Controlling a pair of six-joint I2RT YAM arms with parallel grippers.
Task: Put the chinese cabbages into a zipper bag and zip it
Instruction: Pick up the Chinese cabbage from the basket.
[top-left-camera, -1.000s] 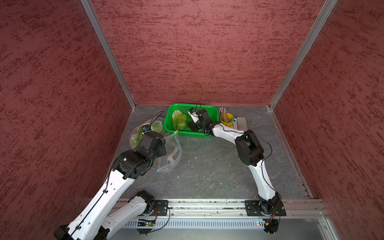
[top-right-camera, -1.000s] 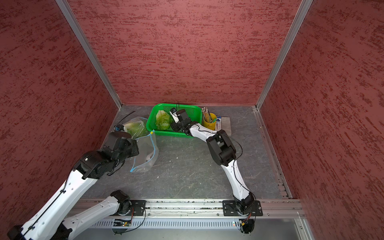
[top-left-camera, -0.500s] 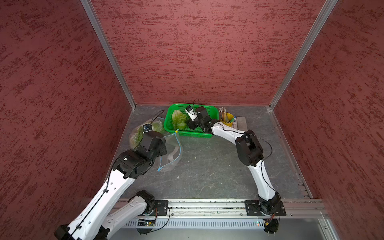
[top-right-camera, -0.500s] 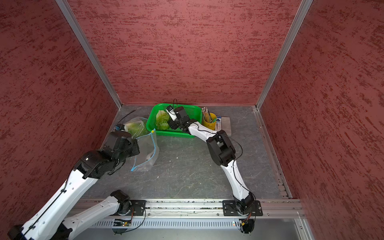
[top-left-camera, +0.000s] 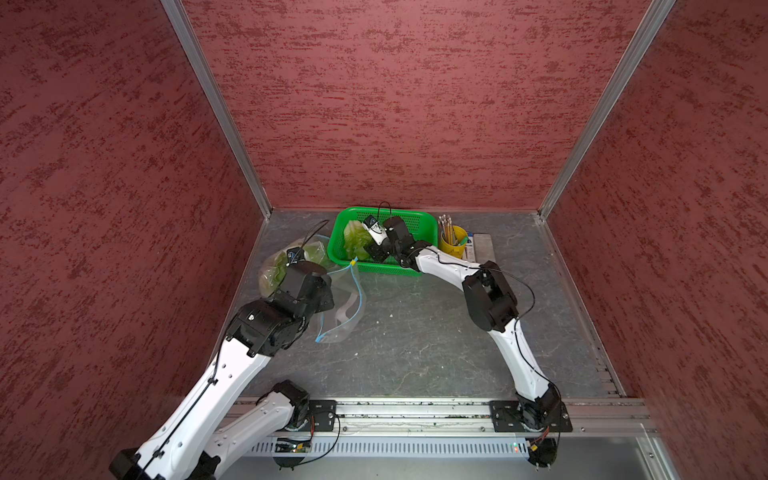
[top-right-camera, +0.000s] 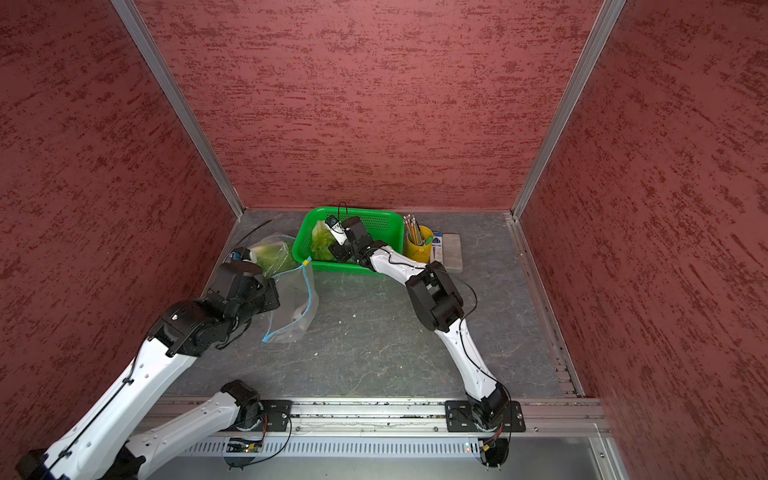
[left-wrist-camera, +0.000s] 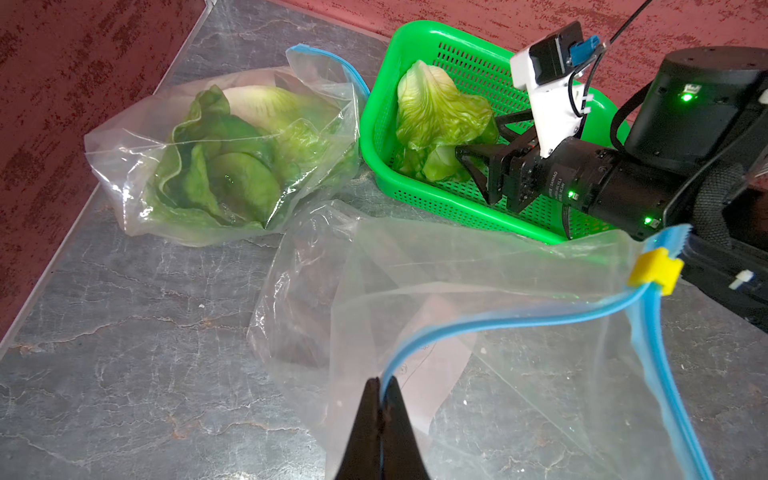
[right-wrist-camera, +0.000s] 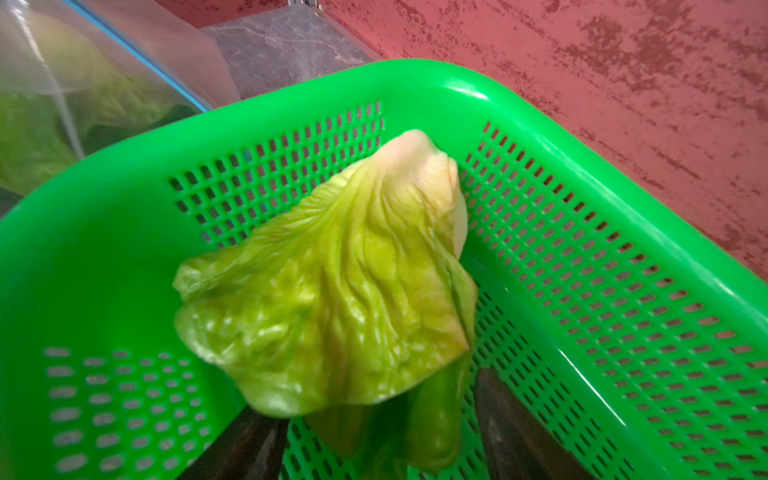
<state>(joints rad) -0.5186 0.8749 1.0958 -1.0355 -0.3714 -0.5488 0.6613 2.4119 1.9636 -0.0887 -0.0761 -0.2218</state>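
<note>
Place: I read this as a robot test cell in a lab, not a home or a kitchen.
Walls: red textured panels (top-left-camera: 395, 104) box in the green basket (top-left-camera: 390, 269) from behind and from both sides, joined by bare aluminium posts (top-left-camera: 216, 108).
Table: a grey stone-patterned table (top-left-camera: 415, 345) lies under the basket, edged with metal trim.
Mounting: on the near side of the basket, a metal rail (top-left-camera: 415, 409) carries my left arm (top-left-camera: 216, 386) and right arm (top-left-camera: 515, 357), both bolted down on black plates.
Electronics: a vented strip (top-left-camera: 395, 448) with small lit lamps and loose cables runs past that rail, farther from the basket.
Props: staged goods only. A chinese cabbage (top-left-camera: 355, 241) sits in the basket, a zipper bag (top-left-camera: 347, 311) lies beside it, and a yellow pencil cup (top-left-camera: 453, 247) stands just beside it.
</note>
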